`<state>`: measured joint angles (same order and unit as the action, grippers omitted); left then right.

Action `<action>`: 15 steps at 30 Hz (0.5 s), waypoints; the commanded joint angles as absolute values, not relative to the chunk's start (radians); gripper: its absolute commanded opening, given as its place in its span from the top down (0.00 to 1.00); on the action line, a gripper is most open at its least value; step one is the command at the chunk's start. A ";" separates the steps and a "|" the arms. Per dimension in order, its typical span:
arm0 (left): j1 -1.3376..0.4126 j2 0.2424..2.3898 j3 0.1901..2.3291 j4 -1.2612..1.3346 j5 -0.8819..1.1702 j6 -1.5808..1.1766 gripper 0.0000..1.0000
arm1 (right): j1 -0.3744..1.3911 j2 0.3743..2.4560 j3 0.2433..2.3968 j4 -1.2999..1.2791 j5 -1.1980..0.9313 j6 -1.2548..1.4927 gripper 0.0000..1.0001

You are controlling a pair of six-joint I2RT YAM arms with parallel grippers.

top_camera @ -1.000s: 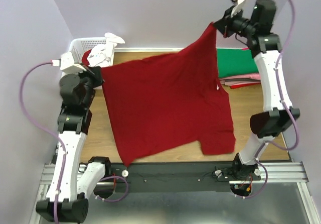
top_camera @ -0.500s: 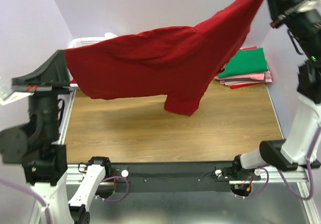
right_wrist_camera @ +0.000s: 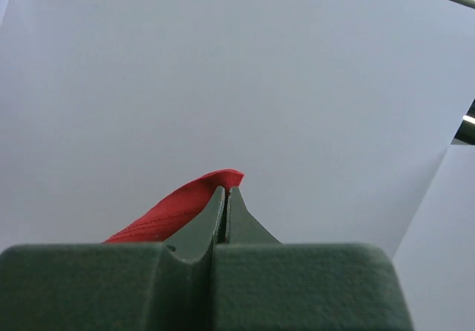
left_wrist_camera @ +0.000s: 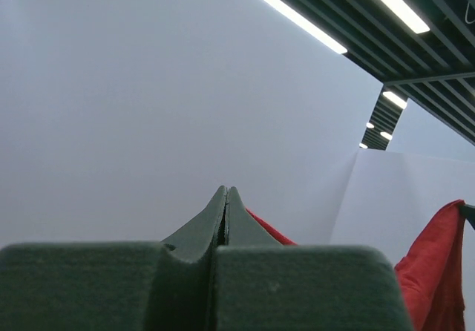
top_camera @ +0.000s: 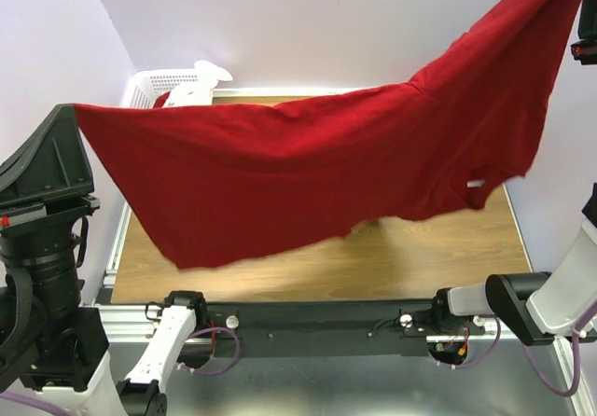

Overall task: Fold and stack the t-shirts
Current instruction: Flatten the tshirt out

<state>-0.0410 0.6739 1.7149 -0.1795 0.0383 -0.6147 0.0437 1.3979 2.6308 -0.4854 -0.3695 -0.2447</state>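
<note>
1. The left gripper (left_wrist_camera: 225, 197) has its jaws pressed fully together. A thin edge of the dark red t-shirt (left_wrist_camera: 269, 229) comes out just behind the fingertips (only a little cloth is pinched).
2. The right gripper (right_wrist_camera: 225, 196) is closed in the same way, with a folded corner of the shirt sticking out to the left of its tips.
3. Between the two grippers the shirt hangs spread in the air. It sags in the middle and seems clear of the table (top_camera: 420, 248).
4. Both holds are at the very tips, so I think a quick pull apart could make a corner slip out, and the shirt would drop in a heap.
5. Far beyond the left fingers stands the basket (top_camera: 159, 85), and a low swing could catch the hem on it.
</note>
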 commanded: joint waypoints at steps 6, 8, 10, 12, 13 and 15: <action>-0.041 0.678 1.562 -0.170 0.009 -0.592 1.00 | 0.034 1.480 2.550 -0.456 -0.336 -0.235 1.00; -0.041 0.677 1.475 -0.164 -0.035 -0.581 1.00 | 0.034 1.502 2.519 -0.456 -0.354 -0.222 1.00; -0.041 0.678 1.372 -0.147 -0.061 -0.565 1.00 | 0.034 1.537 2.465 -0.454 -0.374 -0.200 1.00; -0.041 0.676 1.297 -0.127 -0.098 -0.554 1.00 | 0.034 1.565 2.421 -0.453 -0.414 -0.189 0.99; -0.041 0.676 1.258 -0.120 -0.110 -0.549 1.00 | 0.034 1.580 2.387 -0.453 -0.428 -0.181 0.99; -0.041 0.687 1.148 -0.104 -0.135 -0.537 1.00 | 0.034 1.640 2.341 -0.451 -0.468 -0.175 1.00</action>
<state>-0.0414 0.6823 1.2560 -0.1444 -0.0418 -0.5751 0.0418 1.5620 2.4077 -0.4568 -0.3954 -0.2081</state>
